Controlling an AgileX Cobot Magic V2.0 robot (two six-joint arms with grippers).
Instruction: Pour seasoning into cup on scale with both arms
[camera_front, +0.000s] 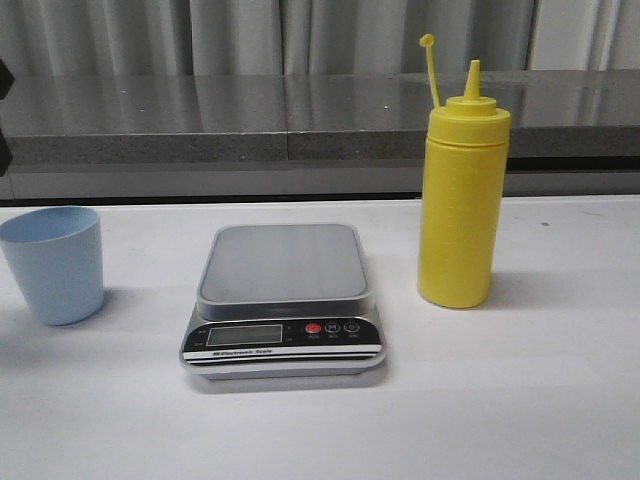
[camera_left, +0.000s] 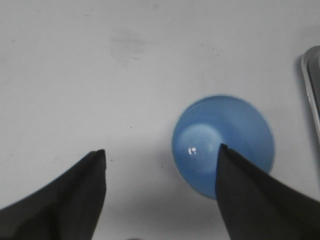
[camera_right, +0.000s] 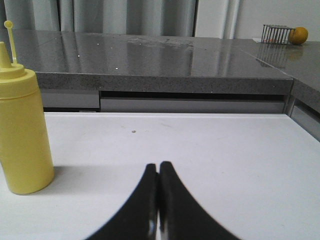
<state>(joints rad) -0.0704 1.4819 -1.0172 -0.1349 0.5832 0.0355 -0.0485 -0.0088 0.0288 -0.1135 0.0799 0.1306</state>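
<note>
- Front view: the cup (camera_front: 53, 264) stands left of the scale (camera_front: 284, 298), the seasoning (camera_front: 462, 190) right; the platform is bare.
- Left wrist view: the left gripper (camera_left: 161, 186), spread wide, hangs over the cup (camera_left: 223, 143); centre it before closing.
- Right wrist view: the right gripper (camera_right: 159, 172) is clenched, empty, right of the seasoning (camera_right: 22, 135).

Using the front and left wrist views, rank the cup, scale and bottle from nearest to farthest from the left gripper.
The left gripper hangs open above the cup.
1. Cup: directly below the gripper, at the table's left.
2. Scale: centre of the table; its edge shows beside the cup in the wrist view.
3. Bottle: right of the scale, farthest.
</note>
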